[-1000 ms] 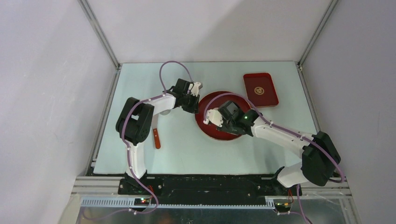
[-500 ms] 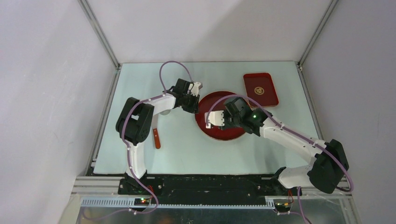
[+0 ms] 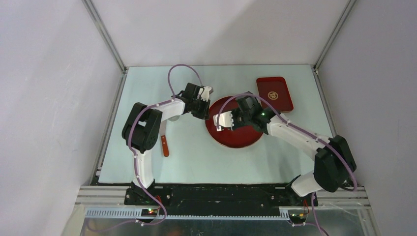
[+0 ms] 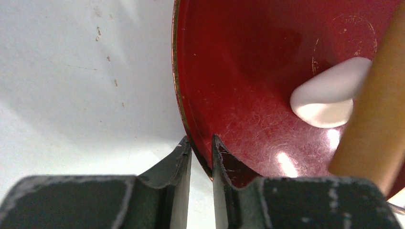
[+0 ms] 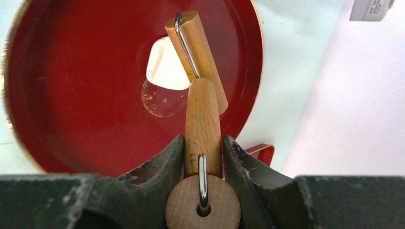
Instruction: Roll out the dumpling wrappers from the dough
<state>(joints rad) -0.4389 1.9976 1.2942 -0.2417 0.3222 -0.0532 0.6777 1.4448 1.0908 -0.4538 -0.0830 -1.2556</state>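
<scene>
Pale table [image 3: 196, 157], red plate [image 3: 236, 140] near centre, left gripper [image 4: 200, 143] pinching its rim, right gripper [image 5: 204, 140] clenched on wooden roller [image 5: 203, 109] handle, roller head over white dough [image 5: 165, 64] (edge only)

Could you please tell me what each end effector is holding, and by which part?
The right end effector grips the wooden rolling pin by its handle; the left end effector pinches the red plate by its rim.

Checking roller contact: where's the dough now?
In the right wrist view the dough lies near the middle of the red plate, partly covered by the wooden roller held by the right hand.
</scene>
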